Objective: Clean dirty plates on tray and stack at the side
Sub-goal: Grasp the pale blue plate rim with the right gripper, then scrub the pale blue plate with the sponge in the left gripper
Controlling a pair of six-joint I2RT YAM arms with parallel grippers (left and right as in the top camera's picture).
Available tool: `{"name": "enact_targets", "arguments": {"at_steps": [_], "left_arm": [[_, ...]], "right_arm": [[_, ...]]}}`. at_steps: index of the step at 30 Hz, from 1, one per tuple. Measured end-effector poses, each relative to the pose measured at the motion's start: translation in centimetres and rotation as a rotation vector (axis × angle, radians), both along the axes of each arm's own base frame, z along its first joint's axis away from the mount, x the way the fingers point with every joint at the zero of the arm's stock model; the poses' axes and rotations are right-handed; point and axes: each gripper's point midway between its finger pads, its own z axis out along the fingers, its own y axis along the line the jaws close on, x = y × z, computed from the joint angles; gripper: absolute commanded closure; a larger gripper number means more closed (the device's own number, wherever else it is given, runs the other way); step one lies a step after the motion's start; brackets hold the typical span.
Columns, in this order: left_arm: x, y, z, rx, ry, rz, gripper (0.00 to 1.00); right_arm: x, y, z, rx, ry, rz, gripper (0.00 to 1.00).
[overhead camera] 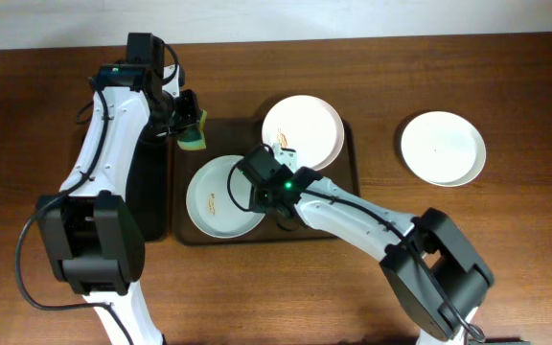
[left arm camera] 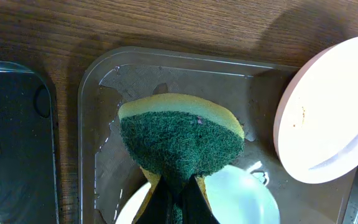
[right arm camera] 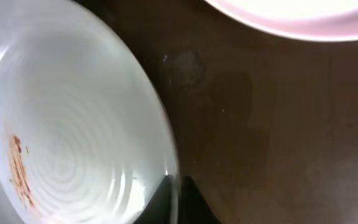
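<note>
Left hand (left arm camera: pixel 178 202) pinches one sponge (left arm camera: pixel 179 143); right hand (right arm camera: pixel 174 200) pinches one of three plates (overhead camera: pixel 220 196).

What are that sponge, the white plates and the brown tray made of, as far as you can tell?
Sponge: soft yellow foam with a coarse green scouring layer, fibrous and matt. Plates: probably glazed ceramic, possibly melamine; glossy white with faint concentric rings. Tray: likely smooth plastic; dark brown, with a wet sheen.
</note>
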Motion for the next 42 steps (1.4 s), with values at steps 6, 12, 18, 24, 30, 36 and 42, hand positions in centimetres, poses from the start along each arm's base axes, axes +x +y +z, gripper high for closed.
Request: {"name": "enact_targets", "arguments": {"at_steps": [6, 12, 18, 24, 30, 36, 42], "left_arm": [[0.0, 0.0, 0.0, 0.0, 0.0, 0.0, 0.99], [-0.2, 0.0, -0.1, 0.001, 0.008, 0.0, 0.99], [-0.2, 0.1, -0.1, 0.007, 0.008, 0.002, 0.99], [-4.0, -0.8, -3.9, 0.018, 0.155, -0.026, 0.99], [-7.6, -2.0, -10.3, 0.091, 0.212, -0.127, 0.99], [-8.1, -7.0, -11.3, 0.103, 0.048, -0.45, 0.99], [-6.7, -6.9, -11.1, -0.03, 0.023, -0.349, 0.99]], "right_arm": [[1.6, -0.4, 0.0, 0.053, 0.006, 0.062, 0.47], [2.7, 0.6, -2.4, 0.079, 0.069, 0.28, 0.67], [2.3, 1.4, -2.8, 0.119, 0.113, 0.199, 0.96], [2.4, -0.3, -2.9, 0.141, 0.202, 0.025, 0.96], [2.8, -0.8, -2.9, 0.145, 0.203, -0.01, 0.96], [3.1, -1.5, -3.0, 0.132, 0.202, -0.041, 0.96], [3.3, -1.3, -2.9, 0.139, 0.193, -0.043, 0.96]]}}
